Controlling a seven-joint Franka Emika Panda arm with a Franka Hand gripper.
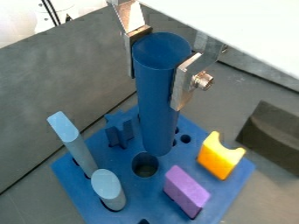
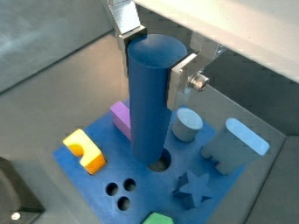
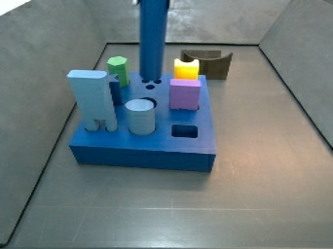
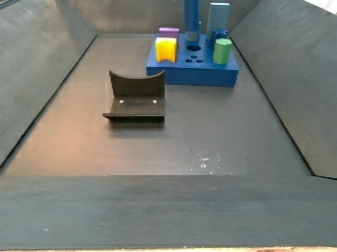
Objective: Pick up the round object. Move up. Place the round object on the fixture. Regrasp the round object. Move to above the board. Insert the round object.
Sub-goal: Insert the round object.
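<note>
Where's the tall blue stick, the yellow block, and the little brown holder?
round object (image 1: 159, 92), a wrist view, mid-shaft, between the tool's (image 1: 162, 63) fingers.
yellow block (image 1: 219, 157), a wrist view, top face.
fixture (image 4: 134, 94), a side view, inner floor.

Both wrist views look steeply down past the gripper (image 1: 163, 59) from opposite sides of its fingers (image 2: 184, 81), close on the peg (image 1: 158, 96) between them and the board (image 2: 219, 157) beneath. Both side views face the board (image 3: 143, 149) from opposing ends of the floor, one near, one far beyond the fixture (image 4: 134, 97).
</note>
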